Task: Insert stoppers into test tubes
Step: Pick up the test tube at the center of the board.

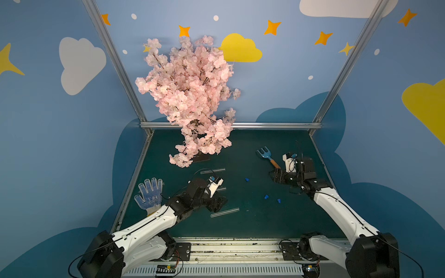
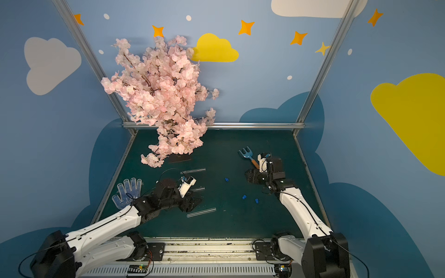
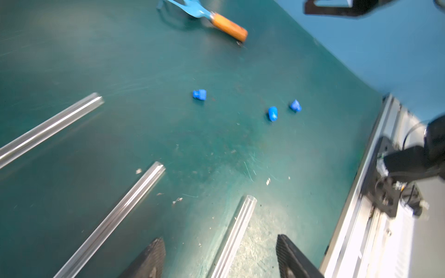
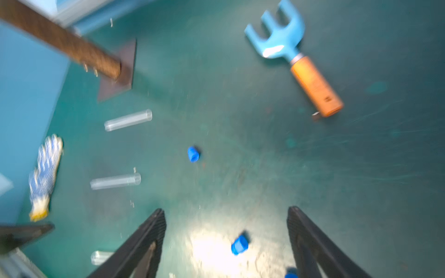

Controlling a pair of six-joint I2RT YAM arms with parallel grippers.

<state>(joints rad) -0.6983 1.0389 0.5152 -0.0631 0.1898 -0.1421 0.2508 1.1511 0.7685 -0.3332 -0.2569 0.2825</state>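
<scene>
Left gripper (image 3: 219, 238) hovers, seemingly astride one test tube (image 3: 242, 219)

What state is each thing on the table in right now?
Test tubes: lying flat, unstoppered.
Stoppers: loose on the mat.
Left claw: open, empty.
Right claw: open, empty.
Garden fork: lying flat.
Glove: lying flat.

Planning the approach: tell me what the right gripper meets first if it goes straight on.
Likely the blue stopper on the mat just ahead of the right gripper, between its open jaws; depth is unclear.
</scene>
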